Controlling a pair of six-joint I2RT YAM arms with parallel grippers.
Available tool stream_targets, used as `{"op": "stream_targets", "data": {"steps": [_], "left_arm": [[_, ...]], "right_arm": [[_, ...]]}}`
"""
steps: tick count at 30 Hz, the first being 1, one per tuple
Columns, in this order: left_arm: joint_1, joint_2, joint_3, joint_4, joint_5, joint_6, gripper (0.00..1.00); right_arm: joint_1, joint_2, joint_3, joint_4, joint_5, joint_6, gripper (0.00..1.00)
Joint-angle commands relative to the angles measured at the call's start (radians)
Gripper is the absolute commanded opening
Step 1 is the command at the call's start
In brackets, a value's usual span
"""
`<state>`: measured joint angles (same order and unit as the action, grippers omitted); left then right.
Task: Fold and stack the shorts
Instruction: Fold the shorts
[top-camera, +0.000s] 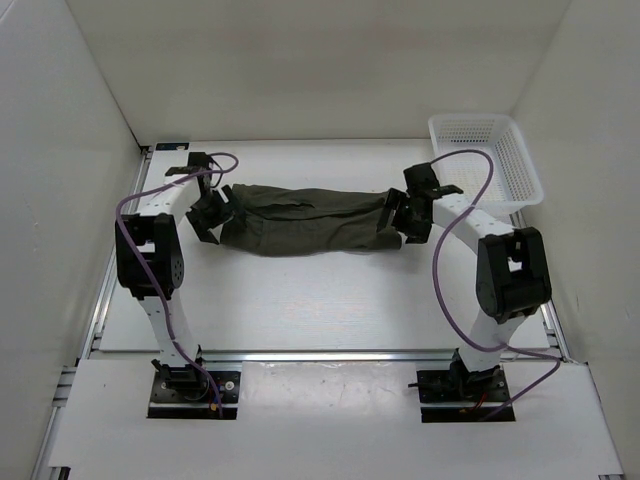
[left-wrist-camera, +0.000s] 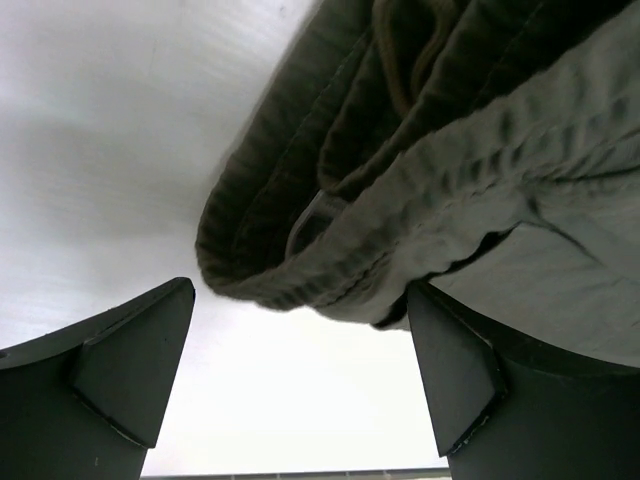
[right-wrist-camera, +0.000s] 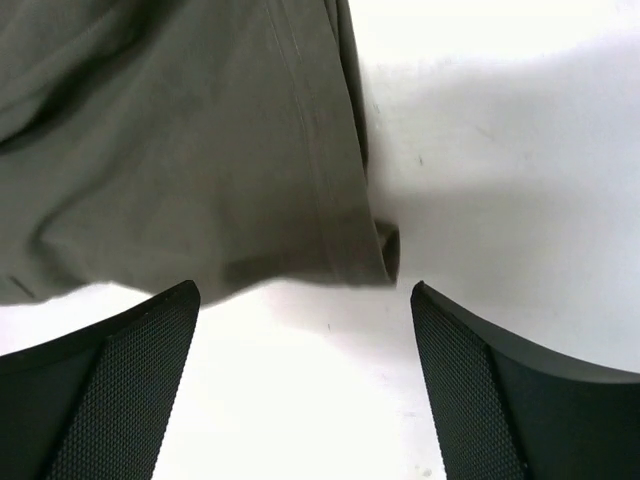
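Observation:
The dark olive-green shorts (top-camera: 305, 220) lie folded lengthwise in a long strip across the middle of the table. My left gripper (top-camera: 212, 217) is open at the strip's left end, where the ribbed waistband (left-wrist-camera: 400, 200) with a pale drawstring sits just ahead of the fingers (left-wrist-camera: 130, 370). My right gripper (top-camera: 404, 222) is open at the right end, just short of the leg hem (right-wrist-camera: 340, 240). Neither gripper holds cloth.
A white mesh basket (top-camera: 488, 160) stands at the back right, close behind the right arm. White walls enclose the table on the left, right and back. Purple cables loop beside both arms.

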<state>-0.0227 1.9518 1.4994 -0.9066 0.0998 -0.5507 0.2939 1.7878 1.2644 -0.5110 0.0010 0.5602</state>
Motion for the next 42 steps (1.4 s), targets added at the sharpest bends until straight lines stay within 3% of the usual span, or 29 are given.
{"op": "stream_targets", "data": {"steps": [1,3,5,6,10,11,13,14,17,18,21,22,27,31,33,34,35,37,38,41,42], "left_arm": [[0.001,0.011,-0.013,0.069,0.029,-0.008,0.99],[0.001,0.035,-0.013,0.078,0.029,-0.008,0.99],[0.001,0.073,0.013,0.078,0.029,-0.008,0.90],[0.001,0.084,0.024,0.087,0.040,-0.008,0.74],[0.001,0.095,0.056,0.087,0.040,-0.008,0.36],[0.001,0.095,0.070,0.087,0.031,-0.008,0.20],[0.010,0.095,0.094,0.087,0.040,-0.008,0.10],[0.010,0.104,0.104,0.087,0.040,-0.008,0.10],[0.020,0.104,0.157,0.066,0.049,-0.008,0.10],[0.020,0.113,0.197,0.055,0.063,0.001,0.10],[0.030,0.113,0.290,-0.011,0.063,0.037,0.10],[0.030,0.113,0.309,-0.029,0.063,0.037,0.10],[0.040,0.029,0.277,-0.084,0.063,0.078,0.10],[0.040,-0.080,0.028,-0.061,0.063,0.078,0.12],[0.030,-0.115,-0.068,-0.042,0.072,0.066,0.34],[0.030,-0.146,-0.143,-0.041,0.072,0.066,0.66],[0.030,-0.163,-0.168,-0.031,0.072,0.066,0.79],[0.030,-0.223,-0.183,-0.031,0.061,0.066,0.99],[0.030,-0.243,-0.174,-0.031,0.039,0.066,0.99],[0.017,-0.284,-0.061,-0.092,-0.018,0.080,0.99],[0.017,-0.293,-0.029,-0.101,-0.031,0.089,0.92]], "right_arm": [[-0.004,-0.073,-0.054,0.032,0.005,0.039,0.91],[-0.013,-0.073,-0.092,0.051,-0.030,0.064,0.91],[-0.025,-0.073,-0.117,0.106,-0.111,0.101,0.92],[-0.025,-0.058,-0.131,0.147,-0.134,0.128,0.92],[-0.025,0.007,-0.131,0.225,-0.180,0.188,0.87],[-0.025,0.018,-0.122,0.244,-0.180,0.197,0.87],[-0.025,0.050,-0.097,0.269,-0.141,0.210,0.80],[-0.025,0.062,-0.082,0.269,-0.116,0.210,0.77],[-0.025,0.097,-0.028,0.269,-0.027,0.231,0.54],[-0.025,0.119,-0.005,0.258,-0.015,0.231,0.37],[-0.025,0.137,0.101,0.201,-0.015,0.196,0.01],[-0.025,0.137,0.111,0.201,-0.003,0.196,0.01],[-0.025,0.032,0.055,0.158,0.010,0.146,0.01],[-0.012,-0.071,-0.114,0.158,0.010,0.145,0.01],[0.007,-0.137,-0.227,0.148,0.010,0.145,0.01],[0.040,-0.162,-0.264,0.137,0.030,0.145,0.22],[0.066,-0.188,-0.299,0.137,0.049,0.145,0.48],[0.135,-0.266,-0.344,0.097,0.152,0.145,0.75],[0.149,-0.307,-0.344,0.076,0.183,0.145,0.87],[0.159,-0.372,-0.307,0.011,0.253,0.126,0.90],[0.159,-0.381,-0.266,0.011,0.284,0.116,0.90]]}}
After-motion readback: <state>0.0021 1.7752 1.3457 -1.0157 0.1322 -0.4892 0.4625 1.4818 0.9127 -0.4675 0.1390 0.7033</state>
